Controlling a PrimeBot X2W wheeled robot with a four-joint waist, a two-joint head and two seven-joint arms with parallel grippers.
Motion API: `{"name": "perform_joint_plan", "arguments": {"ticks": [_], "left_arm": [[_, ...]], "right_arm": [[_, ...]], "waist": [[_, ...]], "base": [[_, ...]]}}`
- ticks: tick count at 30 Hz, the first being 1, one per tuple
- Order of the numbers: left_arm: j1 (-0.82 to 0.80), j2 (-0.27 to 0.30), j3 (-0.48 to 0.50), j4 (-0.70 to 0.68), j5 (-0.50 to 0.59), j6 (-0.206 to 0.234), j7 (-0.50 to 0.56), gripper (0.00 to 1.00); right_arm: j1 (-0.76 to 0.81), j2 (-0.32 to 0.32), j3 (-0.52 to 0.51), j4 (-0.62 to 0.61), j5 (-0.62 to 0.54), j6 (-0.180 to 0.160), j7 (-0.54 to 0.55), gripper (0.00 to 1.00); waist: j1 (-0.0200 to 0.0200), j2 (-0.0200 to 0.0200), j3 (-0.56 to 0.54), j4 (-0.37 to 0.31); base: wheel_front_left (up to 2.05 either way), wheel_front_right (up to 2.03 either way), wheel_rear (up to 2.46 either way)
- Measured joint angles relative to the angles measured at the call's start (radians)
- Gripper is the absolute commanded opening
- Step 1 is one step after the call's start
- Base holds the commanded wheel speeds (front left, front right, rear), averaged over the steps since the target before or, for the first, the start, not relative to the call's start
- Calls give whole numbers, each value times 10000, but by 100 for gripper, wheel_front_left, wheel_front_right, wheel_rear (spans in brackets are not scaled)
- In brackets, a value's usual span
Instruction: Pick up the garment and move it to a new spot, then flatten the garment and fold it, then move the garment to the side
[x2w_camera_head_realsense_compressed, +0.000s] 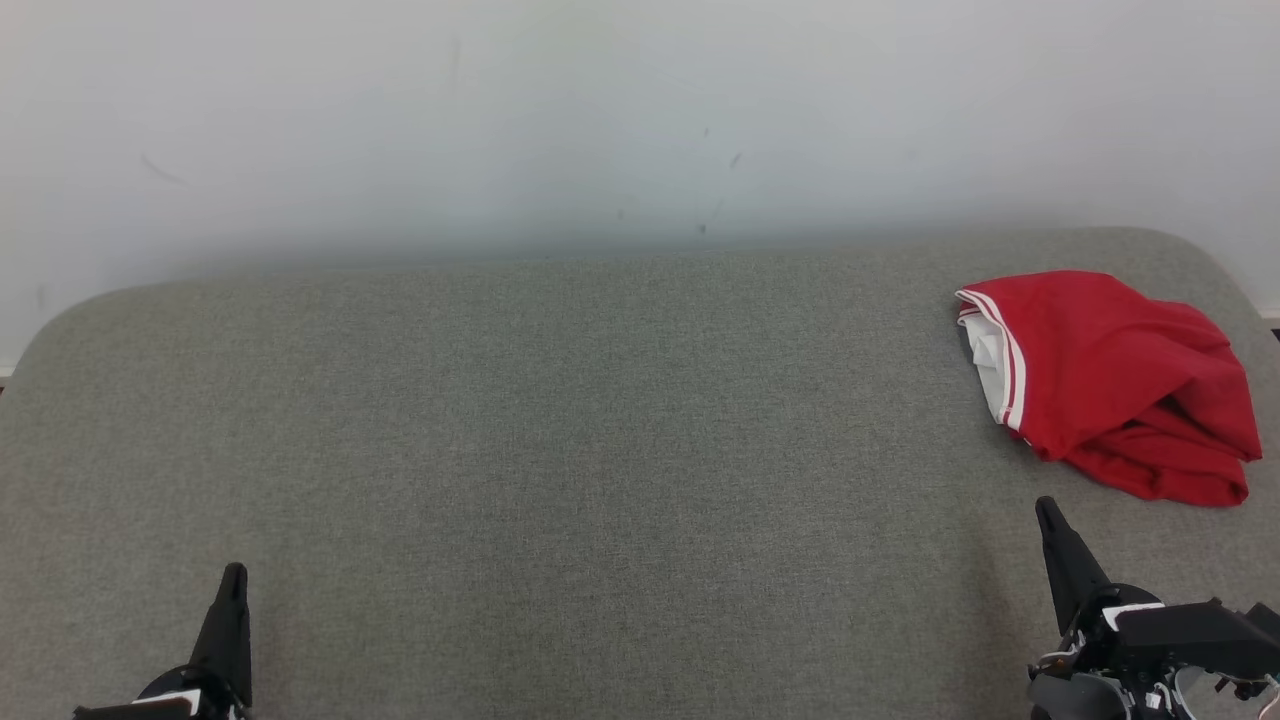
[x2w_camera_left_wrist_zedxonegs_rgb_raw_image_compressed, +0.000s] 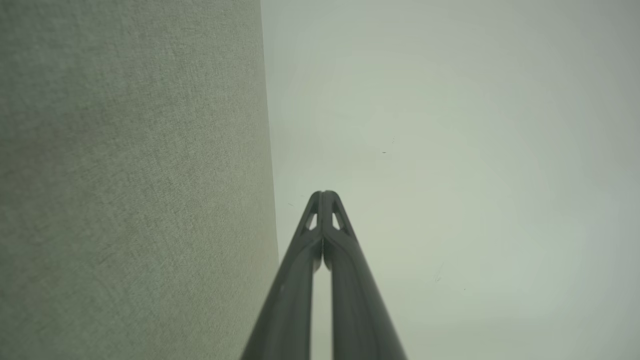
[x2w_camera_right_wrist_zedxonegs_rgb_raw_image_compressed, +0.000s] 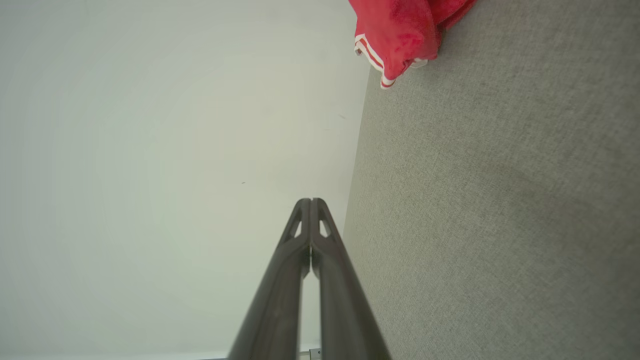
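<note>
Though both sets of fingers are pressed together on nothing, the right gripper (x2w_camera_head_realsense_compressed: 1045, 505) sits near the garment (x2w_camera_head_realsense_compressed: 1110, 385), tips just short of its near edge; the left gripper (x2w_camera_head_realsense_compressed: 235, 572) is well apart. Crumpled, red, it lies far right on the grey surface (x2w_camera_head_realsense_compressed: 600, 420).

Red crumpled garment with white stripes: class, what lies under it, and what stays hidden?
The red crumpled garment rests on the grey fabric surface. White lining peeks from its open edge. Anything beneath its folds is covered.
</note>
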Motion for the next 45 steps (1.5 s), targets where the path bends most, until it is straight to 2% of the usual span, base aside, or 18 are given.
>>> {"name": "perform_joint_plan", "arguments": {"ticks": [45], "left_arm": [[-4,-2,-2,2,-2,-2,-2,0]], "right_arm": [[-3,0,2,8,4,42,0,0]], "waist": [[0,0,0,-1]], "base": [[0,0,0]]}}
